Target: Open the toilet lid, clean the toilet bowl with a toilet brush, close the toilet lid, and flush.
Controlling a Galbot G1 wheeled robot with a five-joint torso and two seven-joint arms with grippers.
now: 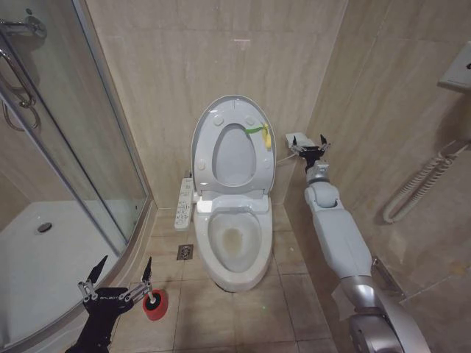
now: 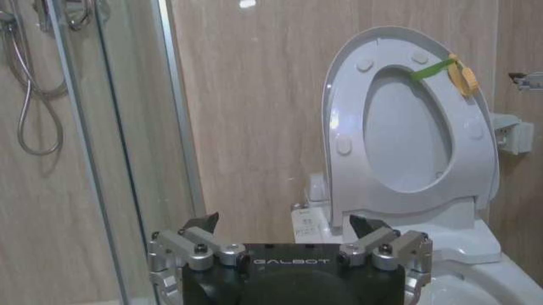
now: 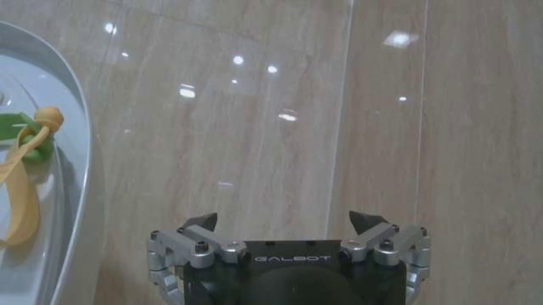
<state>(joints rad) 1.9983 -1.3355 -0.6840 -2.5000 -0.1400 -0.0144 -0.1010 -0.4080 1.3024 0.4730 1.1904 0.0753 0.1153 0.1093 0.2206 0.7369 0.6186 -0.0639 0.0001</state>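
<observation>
The toilet bowl [image 1: 234, 246] stands on the floor [image 1: 221, 316] against the back wall, and the toilet lid [image 1: 232, 147] is raised upright behind it, leaning on that wall. A button panel [image 1: 184, 203] runs along the bowl's left side. A shower enclosure [image 1: 51, 184] takes up the left. The toilet brush [image 1: 154, 302] sits in its holder on the floor, left of and in front of the bowl. The left tool [image 1: 118, 273] hangs just above and left of the brush, fingers apart. The right tool [image 1: 315, 151] is up beside the lid's right edge, near the right wall, also spread.
</observation>
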